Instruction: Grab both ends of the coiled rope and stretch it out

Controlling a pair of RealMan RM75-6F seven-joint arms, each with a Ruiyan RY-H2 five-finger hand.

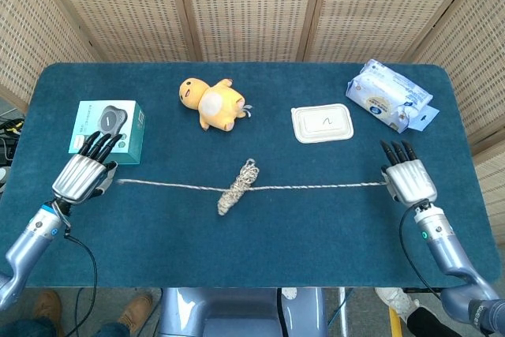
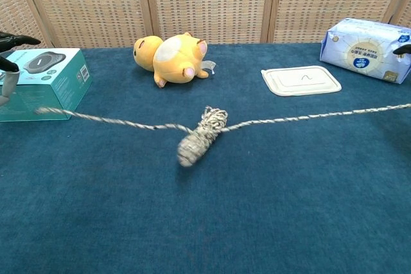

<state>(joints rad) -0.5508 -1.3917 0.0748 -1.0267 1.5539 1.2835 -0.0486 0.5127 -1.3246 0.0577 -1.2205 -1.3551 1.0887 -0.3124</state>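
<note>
Stretching is mostly done: the rope (image 1: 252,188) is loose at one end, just out of the left hand (image 1: 81,177), and held at the other by the right hand (image 1: 409,182), across mid-table. A small knotted bundle (image 1: 236,188) is left to be pulled out.

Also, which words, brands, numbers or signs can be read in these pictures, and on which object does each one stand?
None can be read as words.
Teal box: small print on its side, too small to read; the top shows a picture of a dark device and more small print.
White lidded container: one raised curved mark like "~", no letters.
Wipes pack: a round label and lines of print, blurred.
Yellow plush toy and rope: no text.
</note>
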